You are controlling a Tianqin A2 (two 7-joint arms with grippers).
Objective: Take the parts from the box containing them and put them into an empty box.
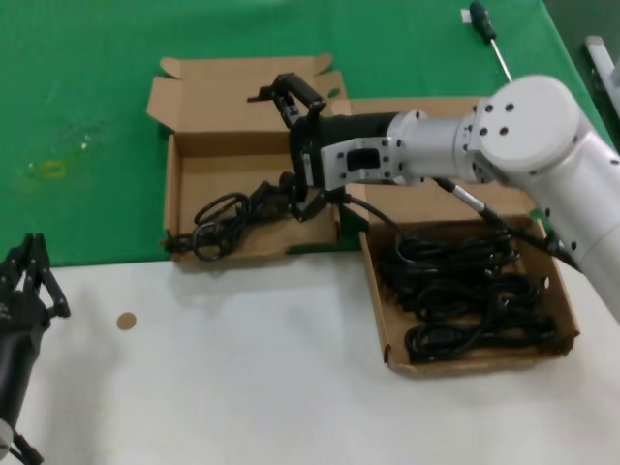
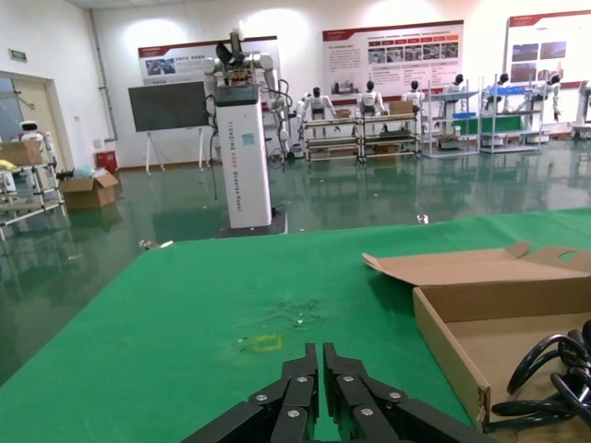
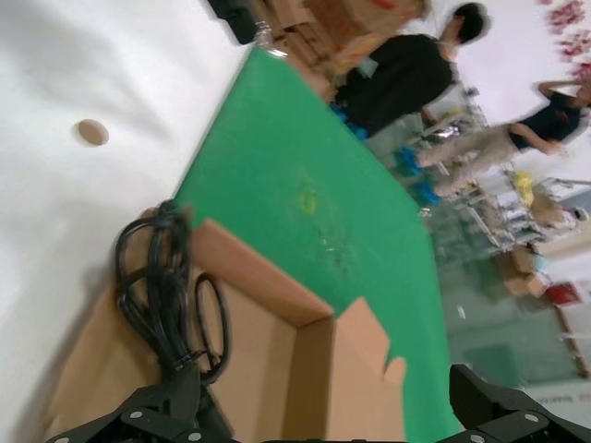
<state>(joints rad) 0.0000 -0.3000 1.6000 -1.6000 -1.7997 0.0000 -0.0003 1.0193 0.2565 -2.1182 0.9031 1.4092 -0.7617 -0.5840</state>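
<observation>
The smaller cardboard box point(image 1: 208, 145) lies on the green mat at centre left and holds one black cord bundle point(image 1: 228, 218). The larger box point(image 1: 383, 320) at the right holds several black cords point(image 1: 465, 291). My right gripper point(image 1: 295, 145) hangs open over the smaller box, one finger close to the bundle's plug end. In the right wrist view the gripper point(image 3: 323, 425) is wide open and empty, with the bundle point(image 3: 162, 286) lying in the box point(image 3: 268, 351). My left gripper point(image 1: 29, 281) is parked shut at the lower left; in its wrist view point(image 2: 321, 355) it faces the green mat, with the smaller box point(image 2: 499, 323) off to the right.
A screwdriver point(image 1: 489, 34) lies on the green mat point(image 1: 77, 116) at the back right. A small brown disc point(image 1: 126, 321) sits on the white table point(image 1: 242, 387) in front of the boxes. The boxes' open lids lie flat behind them.
</observation>
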